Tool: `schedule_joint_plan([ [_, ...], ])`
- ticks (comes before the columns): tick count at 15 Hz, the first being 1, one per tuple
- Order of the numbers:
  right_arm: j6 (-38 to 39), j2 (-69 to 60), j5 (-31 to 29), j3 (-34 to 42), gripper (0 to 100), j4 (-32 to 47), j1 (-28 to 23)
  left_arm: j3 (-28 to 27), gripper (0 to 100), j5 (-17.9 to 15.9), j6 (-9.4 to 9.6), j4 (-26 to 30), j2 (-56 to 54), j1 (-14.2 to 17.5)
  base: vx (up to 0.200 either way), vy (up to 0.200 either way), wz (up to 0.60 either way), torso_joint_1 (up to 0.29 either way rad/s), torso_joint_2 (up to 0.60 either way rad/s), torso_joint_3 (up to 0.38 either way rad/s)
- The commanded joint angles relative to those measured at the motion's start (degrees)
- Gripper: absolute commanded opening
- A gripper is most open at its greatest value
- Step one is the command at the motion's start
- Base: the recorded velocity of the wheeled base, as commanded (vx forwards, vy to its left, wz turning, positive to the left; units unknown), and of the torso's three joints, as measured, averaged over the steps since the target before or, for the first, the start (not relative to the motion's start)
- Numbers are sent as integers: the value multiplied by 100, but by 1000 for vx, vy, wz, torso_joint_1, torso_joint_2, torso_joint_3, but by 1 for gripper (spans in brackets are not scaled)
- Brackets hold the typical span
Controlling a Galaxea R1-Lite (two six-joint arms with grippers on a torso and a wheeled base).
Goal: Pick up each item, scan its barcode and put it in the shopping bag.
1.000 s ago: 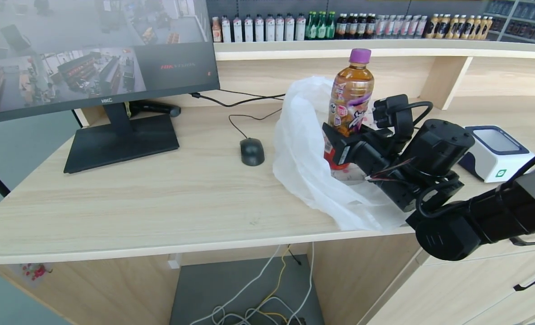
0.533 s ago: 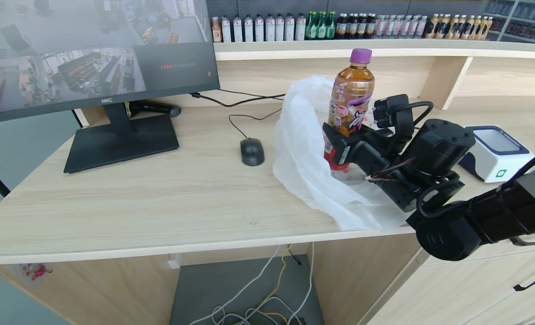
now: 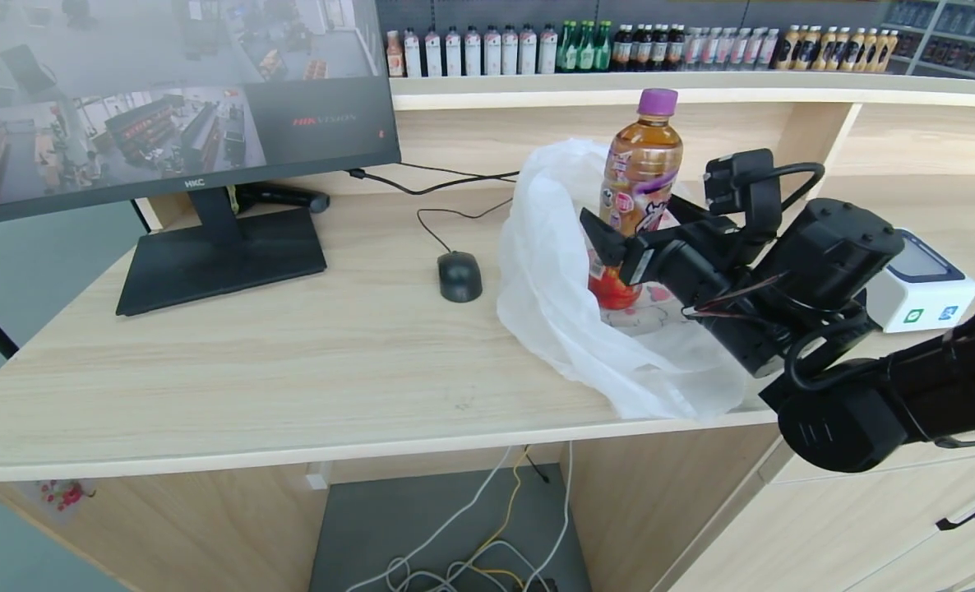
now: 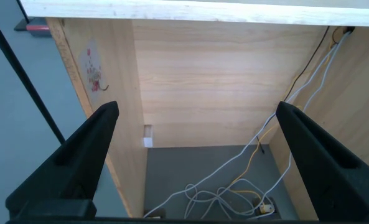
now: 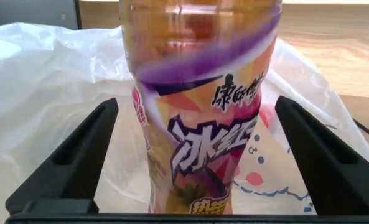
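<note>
Bottle (image 3: 642, 164) stands upright in the shopping bag (image 3: 553, 304); right claw (image 3: 629, 220), jaws spread, has lifted slightly.

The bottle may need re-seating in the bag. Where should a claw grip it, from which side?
Probably grip the bottle around its labelled mid-body, from the right front where the bag lies open: it stands upright, cap above the bag, and the open right claw faces it.

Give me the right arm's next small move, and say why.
Probably draw the right gripper straight back, jaws open. The purple-capped amber plastic drink bottle stands upright inside the white plastic shopping bag, and the jaws stand wide on either side, so it looks released; a sideways move could tip it.
</note>
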Motion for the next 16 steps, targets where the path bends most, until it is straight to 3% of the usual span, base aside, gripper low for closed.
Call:
schedule_joint_plan([
  [1, -4, -282, 1, 42, 100, -1, 5, 0, 100, 0, -1, -1, -2, 0, 0, 0, 0, 0, 0, 0],
  [10, -92, -1583, -25, 1826, 100, -889, 14, 0, 100, 0, -1, -1, -2, 0, 0, 0, 0, 0, 0, 0],
  [16, -74, -1610, -8, 2020, 100, -1038, 5, 0, 100, 0, -1, -1, -2, 0, 0, 0, 0, 0, 0, 0],
])
